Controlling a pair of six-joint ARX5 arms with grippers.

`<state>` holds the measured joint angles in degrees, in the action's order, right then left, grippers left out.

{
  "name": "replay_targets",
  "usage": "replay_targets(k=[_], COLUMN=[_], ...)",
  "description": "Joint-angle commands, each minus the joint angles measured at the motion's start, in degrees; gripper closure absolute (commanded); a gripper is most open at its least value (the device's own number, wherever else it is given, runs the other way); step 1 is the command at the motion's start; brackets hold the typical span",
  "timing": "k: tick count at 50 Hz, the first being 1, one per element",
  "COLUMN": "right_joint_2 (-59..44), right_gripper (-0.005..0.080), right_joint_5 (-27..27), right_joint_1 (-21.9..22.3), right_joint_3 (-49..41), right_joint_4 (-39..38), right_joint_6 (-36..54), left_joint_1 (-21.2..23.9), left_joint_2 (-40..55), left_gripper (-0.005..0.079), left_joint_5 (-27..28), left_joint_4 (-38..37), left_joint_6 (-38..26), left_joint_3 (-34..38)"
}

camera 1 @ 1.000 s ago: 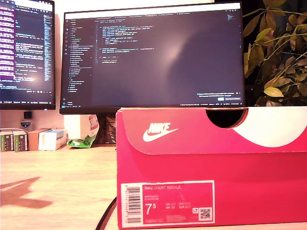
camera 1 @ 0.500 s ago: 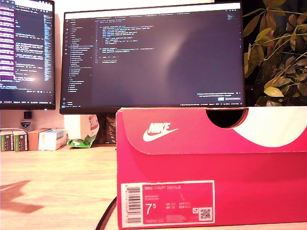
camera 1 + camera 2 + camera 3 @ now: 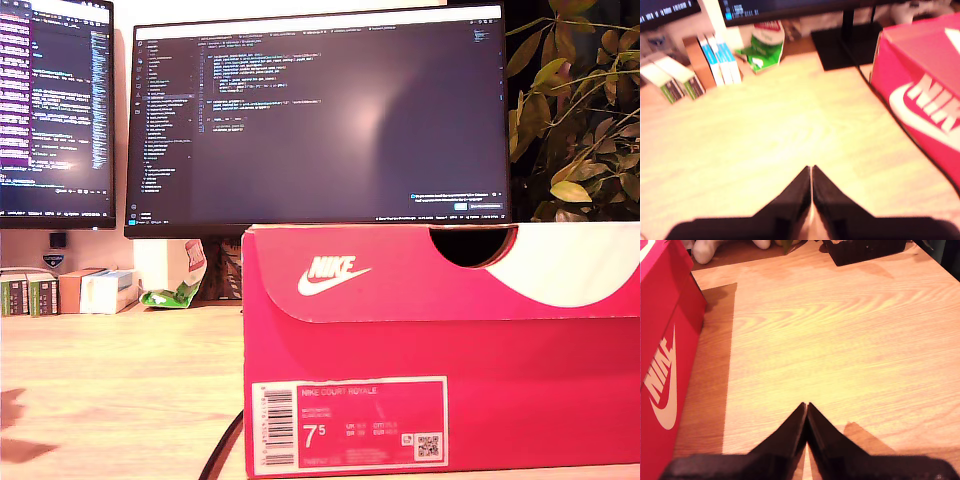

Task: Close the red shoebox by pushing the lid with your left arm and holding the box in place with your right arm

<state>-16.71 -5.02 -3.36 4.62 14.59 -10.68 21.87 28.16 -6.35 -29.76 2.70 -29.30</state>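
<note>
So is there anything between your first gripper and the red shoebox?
No. In the first wrist view, only bare wooden table lies between my first gripper and the red shoebox.

monitors (image 3: 318,115), plant (image 3: 575,110), wooden desk (image 3: 120,380)

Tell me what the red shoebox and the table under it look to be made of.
The red shoebox: apparently cardboard with a smooth printed finish, judging by its flat folded panels, the cut-out notch in its upper edge, and the stuck-on white label. The table: wood or a wood-look laminate, going by the light grain pattern with a slight sheen; which one the pictures cannot settle.
</note>
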Motion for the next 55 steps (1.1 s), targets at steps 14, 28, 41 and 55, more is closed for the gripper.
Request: replay_targets(k=[14,28,41,55], right_joint_2=[5.4,16.3,16.6,16.6], right_gripper=[0.0764,0.0764,0.0764,0.0764], right_joint_5=[-0.1,2.5,6.4,10.8], right_joint_1=[2.6,4.2,4.2,4.1], right_joint_3=[-0.8,-0.8,-0.9,-0.9], right_joint_4=[2.5,4.2,4.9,5.5], right_joint_6=[0.3,6.4,9.8,7.5], left_joint_1=[-0.2,-0.2,-0.2,-0.2], left_joint_2=[-0.1,-0.1,0.0,0.0], left_gripper=[0.0761,0.0761,0.0761,0.0761], left_joint_5=[-0.1,-0.1,-0.1,-0.1], left_joint_4=[-2.2,-2.4,-2.4,-2.4], left_joint_6=[0.3,0.3,0.3,0.3], left_joint_3=[0.7,0.7,0.7,0.7])
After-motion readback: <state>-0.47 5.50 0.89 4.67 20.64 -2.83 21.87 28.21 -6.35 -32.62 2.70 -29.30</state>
